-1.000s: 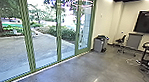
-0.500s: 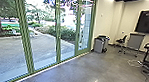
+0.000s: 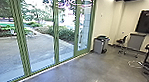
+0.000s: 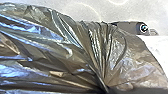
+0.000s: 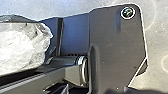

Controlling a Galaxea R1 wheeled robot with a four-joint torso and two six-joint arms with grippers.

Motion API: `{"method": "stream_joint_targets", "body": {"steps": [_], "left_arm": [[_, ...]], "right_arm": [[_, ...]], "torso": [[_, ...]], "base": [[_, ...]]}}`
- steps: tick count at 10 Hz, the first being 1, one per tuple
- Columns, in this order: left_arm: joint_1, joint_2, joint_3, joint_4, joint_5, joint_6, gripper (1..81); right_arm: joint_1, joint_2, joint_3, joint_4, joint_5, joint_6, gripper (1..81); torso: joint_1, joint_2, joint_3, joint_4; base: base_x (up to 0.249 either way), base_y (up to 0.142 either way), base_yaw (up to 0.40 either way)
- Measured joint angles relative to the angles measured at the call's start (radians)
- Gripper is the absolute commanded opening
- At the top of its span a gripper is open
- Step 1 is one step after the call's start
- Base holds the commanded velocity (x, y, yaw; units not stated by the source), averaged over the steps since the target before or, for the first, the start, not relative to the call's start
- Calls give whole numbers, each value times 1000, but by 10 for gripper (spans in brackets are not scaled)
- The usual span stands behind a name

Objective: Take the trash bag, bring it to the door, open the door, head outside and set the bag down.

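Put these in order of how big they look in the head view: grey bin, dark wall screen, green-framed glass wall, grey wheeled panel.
Green-framed glass wall
Dark wall screen
Grey bin and grey wheeled panel: too alike to rank

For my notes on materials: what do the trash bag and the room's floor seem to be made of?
The trash bag looks like thin, glossy, dark plastic film, with sharp creases and bright glints. The floor is probably smooth, polished concrete: grey, with soft reflections; a coating is possible.
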Motion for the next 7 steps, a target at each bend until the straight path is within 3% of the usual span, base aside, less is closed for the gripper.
{"method": "stream_joint_targets", "body": {"steps": [7], "left_arm": [[0,0,0,0,0,0,10]], "right_arm": [[0,1,0,0,0,0,811]], "torso": [[0,0,0,0]], "base": [[183,-92,0]]}}
